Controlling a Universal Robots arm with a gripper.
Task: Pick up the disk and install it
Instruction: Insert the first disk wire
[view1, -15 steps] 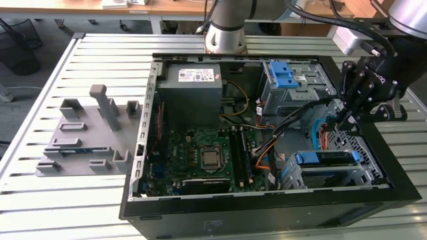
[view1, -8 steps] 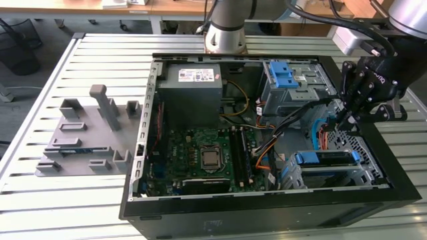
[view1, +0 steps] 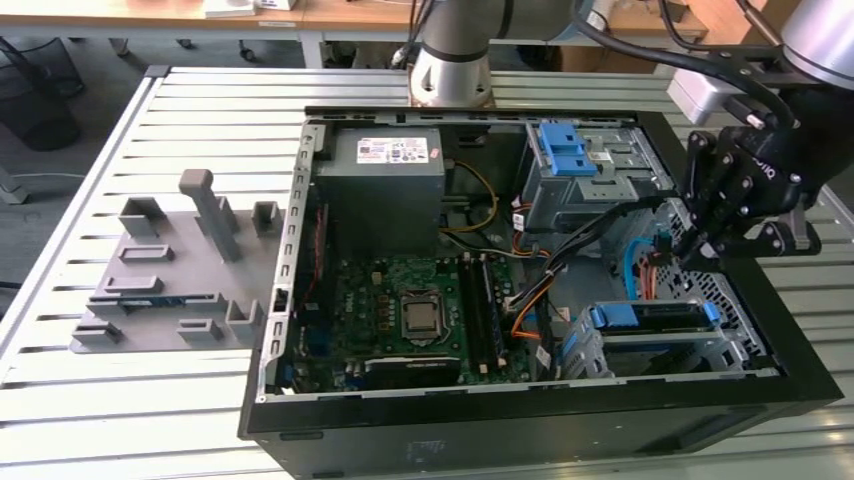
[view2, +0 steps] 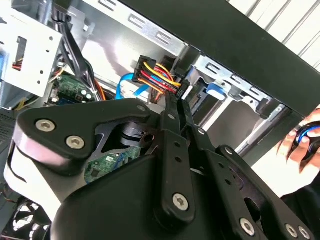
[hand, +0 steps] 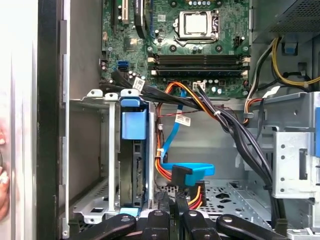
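Slatted metal surface carries the open computer case; the hand, clenched on the power connector, hovers beside the seated disk, seemingly rigid, best held by its blue carrier.

My silver-grey jointed arm comes in from the far side, and my black metal pincer hangs fingers-down on the exterior view's right. In the second wrist view the black linkage fingers look pressed together, pinched on something small and dark.

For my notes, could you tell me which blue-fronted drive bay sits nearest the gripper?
The lower blue-fronted bay, just below the gripper; the other blue-latched bay lies farther back.
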